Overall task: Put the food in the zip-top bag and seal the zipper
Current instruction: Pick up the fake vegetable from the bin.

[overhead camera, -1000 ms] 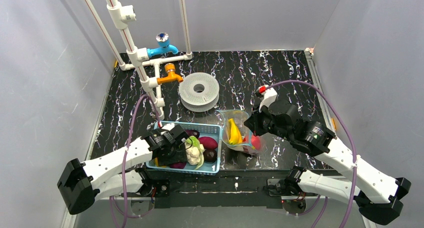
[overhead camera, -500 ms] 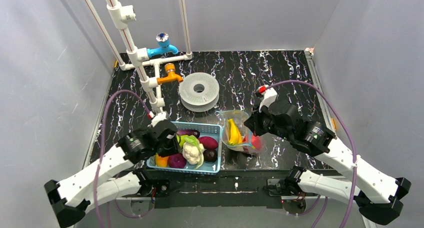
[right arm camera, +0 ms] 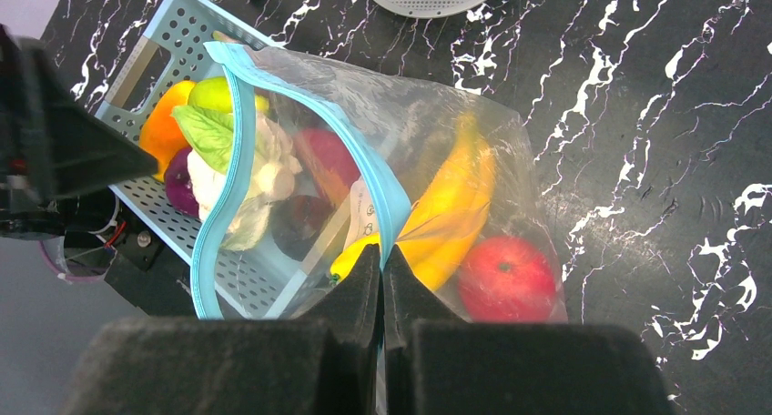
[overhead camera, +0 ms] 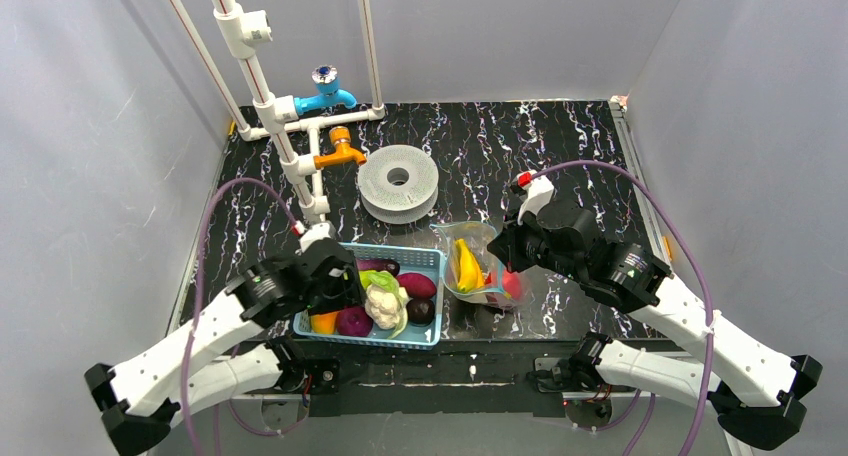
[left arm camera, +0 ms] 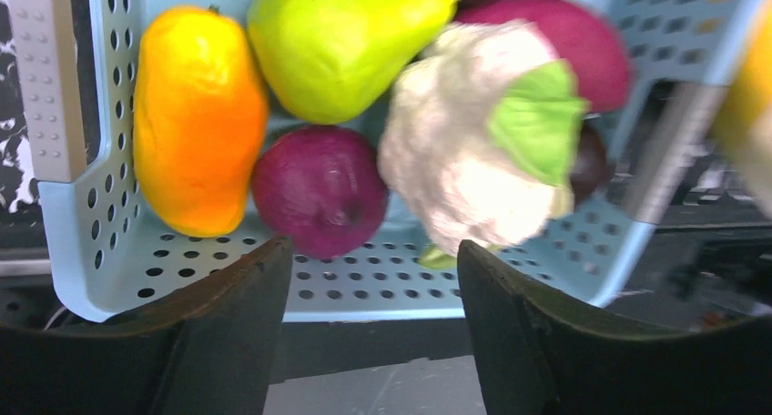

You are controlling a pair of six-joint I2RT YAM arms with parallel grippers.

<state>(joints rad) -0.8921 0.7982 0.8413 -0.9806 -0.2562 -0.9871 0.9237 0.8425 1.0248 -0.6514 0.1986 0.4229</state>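
Our left gripper [left arm camera: 373, 247] hangs wide open and empty over the near edge of the light-blue basket [left arm camera: 100, 283]. Straight ahead of its fingertips lies a maroon piece [left arm camera: 319, 192], with the orange piece [left arm camera: 191, 119] off to its left. The white cauliflower [left arm camera: 464, 151] sits to its right, and the green pear [left arm camera: 337, 33] lies farther ahead. A second maroon piece [left arm camera: 583, 51] rests in the far right corner.

Our right gripper [right arm camera: 382, 251] has its fingers pressed together on the near lip of the zip-top bag [right arm camera: 428, 115], pinching it right at the teal zipper [right arm camera: 364, 174]. The zipper's two strips gape apart to that claw's left, so the mouth stands open toward the basket. Inside the bag, just beyond the claw's tips, we see a yellow banana [right arm camera: 460, 201]. A red apple [right arm camera: 505, 277] lies beside it to the claw's right.

We judge the task to be in its early part. Two pieces are bagged, at least five wait in the basket, and the sealing is not yet begun.
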